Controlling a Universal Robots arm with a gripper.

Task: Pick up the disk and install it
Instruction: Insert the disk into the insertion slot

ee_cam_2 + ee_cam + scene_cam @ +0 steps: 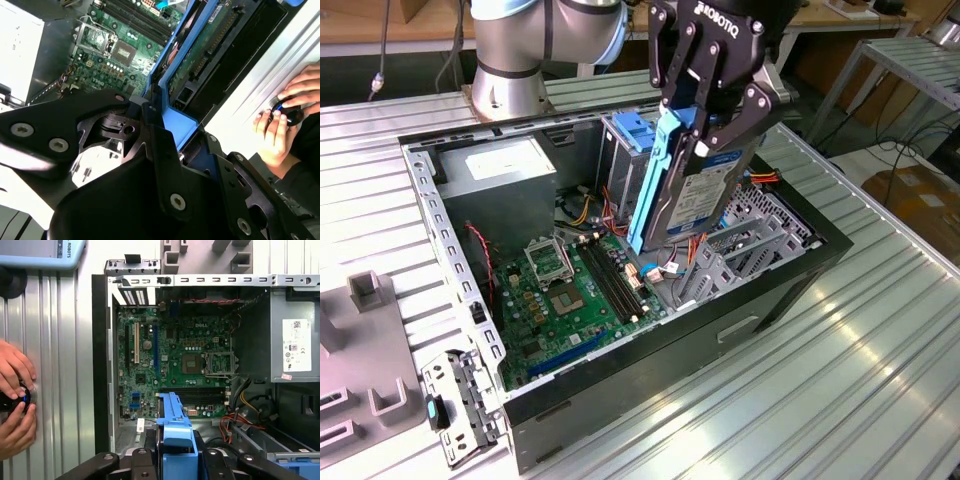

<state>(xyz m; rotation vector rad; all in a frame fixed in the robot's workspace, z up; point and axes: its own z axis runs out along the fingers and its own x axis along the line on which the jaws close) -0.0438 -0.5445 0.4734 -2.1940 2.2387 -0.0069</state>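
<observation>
While the ribbed metal table (880,350) carries the open computer case (650,390), the grey power supply (500,180) fills one back corner of the case and the green motherboard (565,300) covers its floor. A metal drive cage (740,250) stands at the case's other side, with loose cables (582,212) near it. The disk (705,195) hangs tilted above the case, over the cage, pinched by its blue rails in the gripper (712,115). Outside the case, a person's hands (15,372) rest on a small dark device (12,397).
</observation>
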